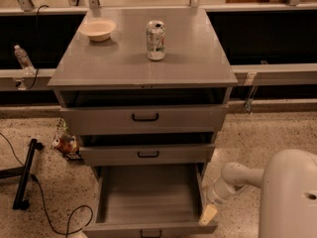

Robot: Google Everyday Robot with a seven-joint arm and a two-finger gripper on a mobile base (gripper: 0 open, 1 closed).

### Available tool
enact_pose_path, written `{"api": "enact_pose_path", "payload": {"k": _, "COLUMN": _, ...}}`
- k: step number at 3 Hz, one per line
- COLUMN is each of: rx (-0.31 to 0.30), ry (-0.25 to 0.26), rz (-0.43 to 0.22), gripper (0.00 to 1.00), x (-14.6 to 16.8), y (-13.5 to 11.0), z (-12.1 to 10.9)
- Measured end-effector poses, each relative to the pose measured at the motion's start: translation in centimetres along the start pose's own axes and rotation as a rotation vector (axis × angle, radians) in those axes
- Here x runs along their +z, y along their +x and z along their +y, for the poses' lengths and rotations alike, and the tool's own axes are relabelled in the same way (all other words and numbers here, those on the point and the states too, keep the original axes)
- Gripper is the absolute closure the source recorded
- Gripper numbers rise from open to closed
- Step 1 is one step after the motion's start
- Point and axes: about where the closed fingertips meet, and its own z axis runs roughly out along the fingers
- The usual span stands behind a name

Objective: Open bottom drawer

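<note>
The bottom drawer (148, 195) of the grey cabinet (143, 58) stands pulled far out, with its grey interior showing. Its shallow front runs along the lower edge of the view, with the small black loop handle (150, 233) partly cut off. My gripper (208, 214) hangs at the end of the white arm (287, 197), just outside the drawer's right front corner. It holds nothing that I can see. The middle drawer (147, 154) and top drawer (144, 117) are each pulled out a little.
A can (155, 40) and a shallow bowl (97, 29) stand on the cabinet top. A black stand leg (25, 175) and cable (74, 217) lie on the speckled floor at left, with litter (64, 144) by the cabinet. A plastic bottle (22, 58) rests on the left ledge.
</note>
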Motion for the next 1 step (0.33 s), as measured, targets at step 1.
{"api": "enact_pose_path", "payload": {"k": 1, "rx": 0.035, "ry": 0.036, "rz": -0.143, "gripper": 0.36, "x": -1.29, "y": -0.71, "z": -0.91}}
